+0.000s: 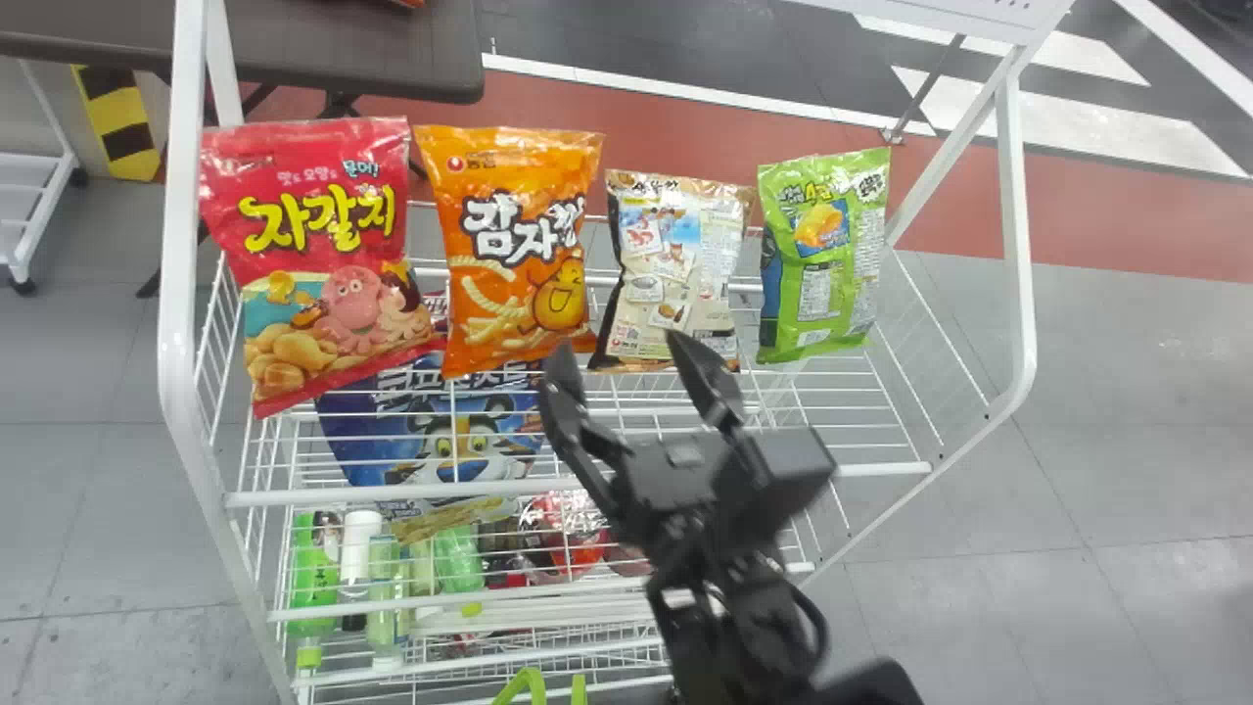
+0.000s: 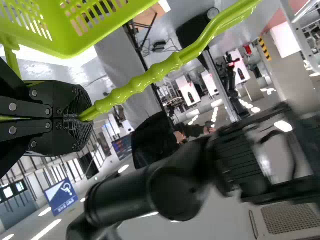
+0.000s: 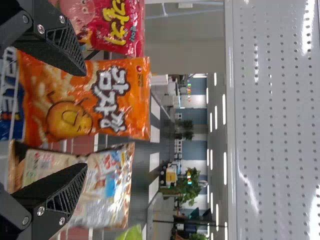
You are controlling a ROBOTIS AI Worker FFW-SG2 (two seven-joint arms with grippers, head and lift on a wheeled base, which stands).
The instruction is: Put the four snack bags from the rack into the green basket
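right gripper: open, near orange bag and beige bag
rack: holds both upright, plus red bag and green bag
left gripper: closed on green basket's handle
step: probably first grasp
next: centre, close on one bag

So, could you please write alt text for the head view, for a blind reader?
Four snack bags, red, orange, beige and green, line a white wire rack; the robot's right gripper, jaws open, hovers before the middle two.
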